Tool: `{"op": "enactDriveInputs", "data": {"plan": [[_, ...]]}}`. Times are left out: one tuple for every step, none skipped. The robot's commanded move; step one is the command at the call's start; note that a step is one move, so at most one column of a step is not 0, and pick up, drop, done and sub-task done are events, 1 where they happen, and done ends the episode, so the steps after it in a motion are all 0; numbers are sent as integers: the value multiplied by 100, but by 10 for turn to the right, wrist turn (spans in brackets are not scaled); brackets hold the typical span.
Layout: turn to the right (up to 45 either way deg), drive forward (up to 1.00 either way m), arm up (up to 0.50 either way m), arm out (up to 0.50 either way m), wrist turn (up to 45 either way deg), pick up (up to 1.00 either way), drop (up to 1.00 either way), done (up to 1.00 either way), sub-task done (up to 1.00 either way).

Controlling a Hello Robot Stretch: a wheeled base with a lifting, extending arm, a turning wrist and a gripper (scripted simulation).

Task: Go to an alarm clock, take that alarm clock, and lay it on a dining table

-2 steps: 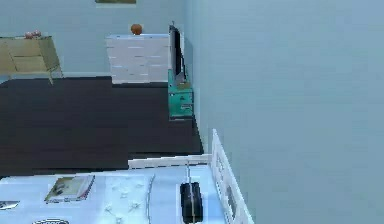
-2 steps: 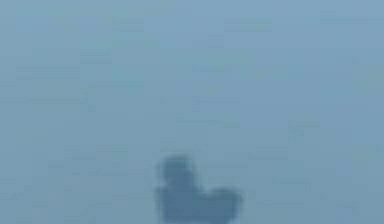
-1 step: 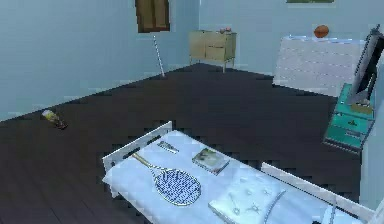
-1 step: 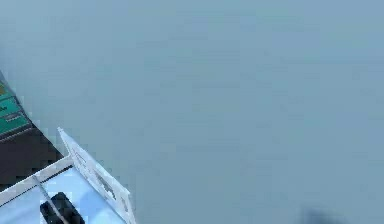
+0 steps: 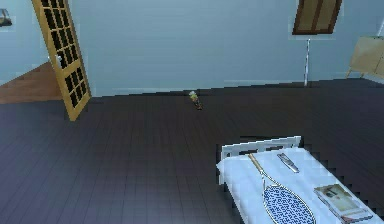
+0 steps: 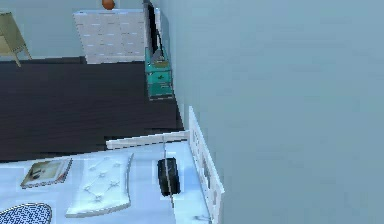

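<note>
Bed point(image 5: 245, 178) at five o'clock bears a tennis racket point(image 5: 280, 197). A small yellowish blob point(image 5: 193, 97), perhaps the alarm clock, sits on the floor point(image 5: 120, 150) at twelve o'clock, seemingly centred for a straight drive. I cannot tell the state of the gripper's fingers.

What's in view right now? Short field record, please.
floor: dark planks
door: glazed wooden door, forward view's left
floor item: small yellowish thing near the far wall, too small to name
bed: white bed, forward view's lower right
on bed: racket, paper, pillow, dark boxy item
beyond bed: white dresser, teal stand
</note>
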Motion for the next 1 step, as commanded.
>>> {"op": "enactDriveInputs", "data": {"plan": [[0,0,50,0,0,0,0,0,0]]}}
